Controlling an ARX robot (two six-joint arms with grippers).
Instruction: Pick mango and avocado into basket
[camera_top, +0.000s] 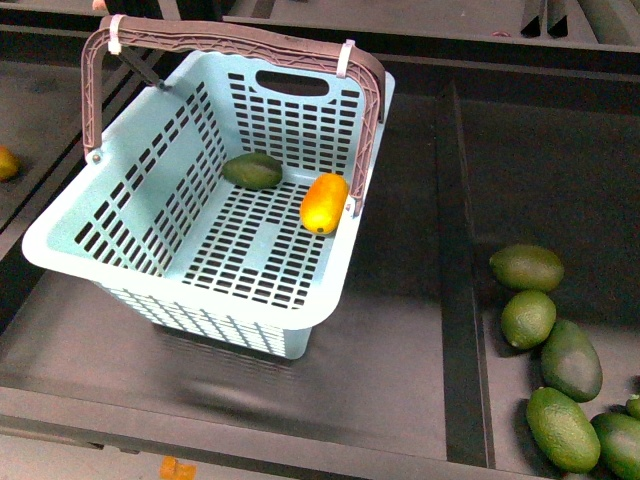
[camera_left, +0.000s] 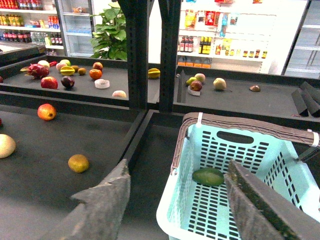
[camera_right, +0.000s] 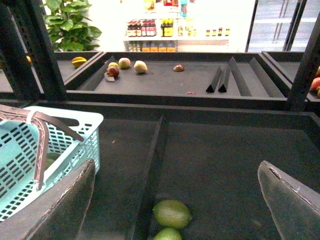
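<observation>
The light teal basket (camera_top: 62, 251) stands tilted on the dark shelf with its brown handle (camera_top: 230, 42) raised. Inside it lie the dark green avocado (camera_top: 252, 171) at the far end and the orange-yellow mango (camera_top: 324, 203) against the right wall. Neither gripper shows in the front view. My left gripper (camera_left: 178, 167) is open short of the basket on its near side, and the avocado (camera_left: 208, 176) lies beyond its empty fingers; the mango is hidden there. My right gripper (camera_right: 176, 165) hangs open, empty, to the right of the basket (camera_right: 20, 150).
Several green oval fruits (camera_top: 527, 267) lie in the right compartment beyond a raised divider (camera_top: 465, 300); two of these green fruits (camera_right: 172, 213) show under my right gripper. An orange fruit (camera_top: 6, 162) sits far left. A brownish round fruit (camera_left: 78, 163) and dark shelf posts (camera_left: 137, 50) flank the basket.
</observation>
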